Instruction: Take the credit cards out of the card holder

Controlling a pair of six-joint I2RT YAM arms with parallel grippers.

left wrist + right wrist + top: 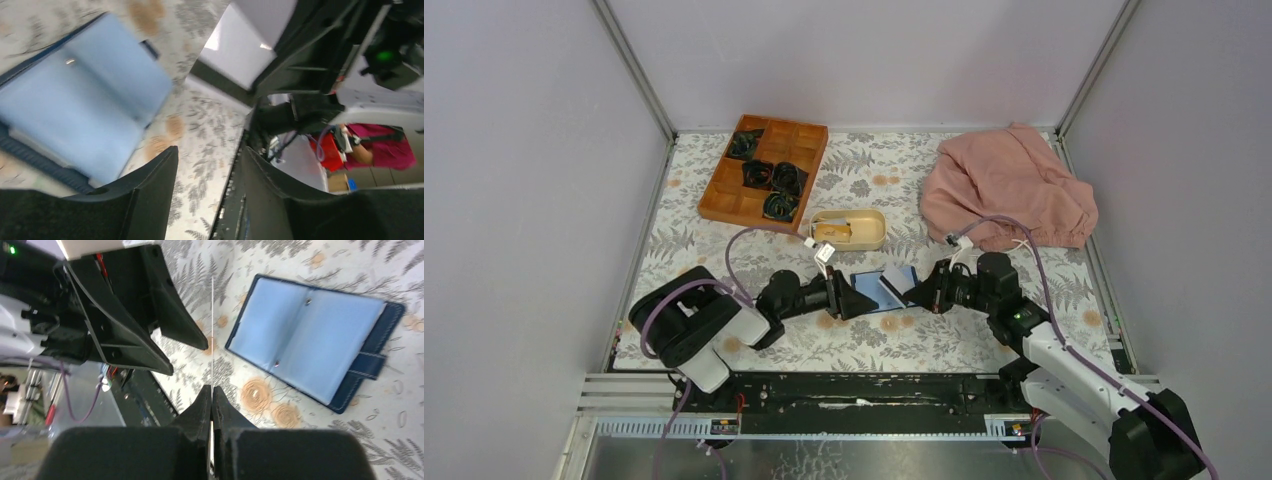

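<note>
**So, one card out, rest of the holder is a question mark**

Okay, progress check. A pale card (250, 45) is clear of the card holder (310, 340) and pinched edge-on in the right pincer (212, 390), which is clamped together on it just above the counter (874, 165). The left pincer (210, 155) sits right across from it, fingers apart, nothing in them.

The holder lies flat and open, set back from the middle of the near edge, light blue pockets up, snap tab sticking out one side. Honestly can't tell whether more cards are tucked in those pockets. None show from any angle, so I'd guess at least one extraction is done and the rest needs a closer look. The held card isn't set down anywhere yet either.

Rest of the setup: floral-print counter, a wooden tray (722, 195) with dark bundles (776, 180) at the far left corner, a pink cloth (1004, 185) heaped at the far right corner, and a beige dish (874, 235) just beyond the holder. Plain grey walls (524, 150) box in three sides.
</note>
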